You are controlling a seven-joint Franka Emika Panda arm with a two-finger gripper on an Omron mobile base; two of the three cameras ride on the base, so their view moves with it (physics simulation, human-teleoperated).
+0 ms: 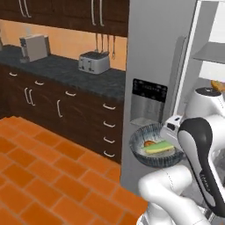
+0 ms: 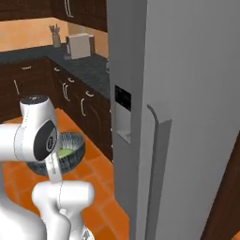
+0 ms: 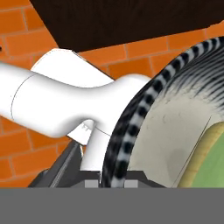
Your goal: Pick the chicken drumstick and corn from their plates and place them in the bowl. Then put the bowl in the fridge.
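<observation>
- The robot's two-finger gripper is pinching the striped rim of the dark grey-blue round bowl; jaws are clamped tight on the rim w/ the edge between them.
- The bowl is hanging in the air above the orange tile floor, just in front of the tall grey-silver fridge.
- Inside the bowl, the short yellow corn cob w/ green leaves is lying flat, & the small orange-brown chicken drumstick is sitting right beside it, touching it.
- In the right base view the bowl is showing partly behind the white arm, w/ a bit of green inside.
- The fridge's right door is standing open; grey shelves are showing inside, past the arm.
- A dark dispenser panel is sitting on the shut fridge door, behind the bowl.
- Further back, a silver toaster is sitting on the dark speckled counter.
- Far left, a second boxy silver appliance is sitting on that same counter, near the orange wall.
</observation>
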